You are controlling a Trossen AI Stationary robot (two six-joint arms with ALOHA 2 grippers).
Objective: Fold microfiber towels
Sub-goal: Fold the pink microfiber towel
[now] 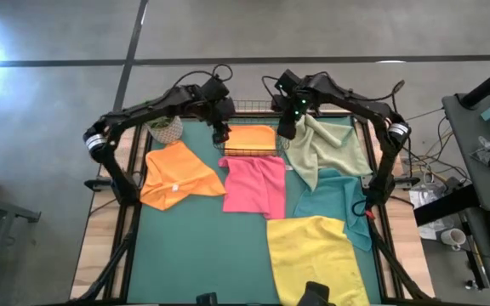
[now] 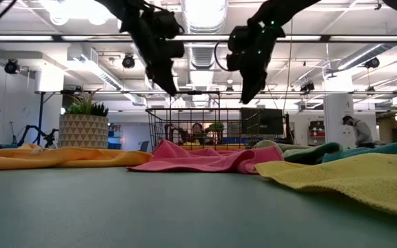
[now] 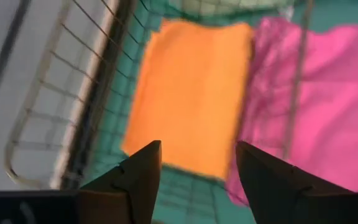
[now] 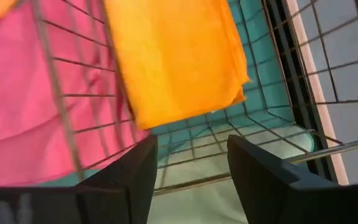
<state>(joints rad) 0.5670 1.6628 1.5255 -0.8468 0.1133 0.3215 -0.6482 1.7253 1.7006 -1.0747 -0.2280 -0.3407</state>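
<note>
- Folded orange towel (image 1: 250, 140) lies flat in the wire basket (image 1: 253, 107) at the tabletop's far edge.
- Left pincer (image 1: 220, 133) hangs above the towel's left end, fingers spread, nothing held.
- Right pincer (image 1: 286, 129) hangs above its right end, likewise released and empty.
- On the green mat (image 1: 202, 246), unfolded: second orange towel (image 1: 177, 174), pink towel (image 1: 256, 185), sage towel (image 1: 330, 146), teal towel (image 1: 334, 200), yellow towel (image 1: 317, 259).
- Potted plant (image 1: 166, 129) beside the basket, left.

One folded orange towel (image 1: 250, 139) in basket (image 1: 253, 109); five others lie crumpled.
</note>
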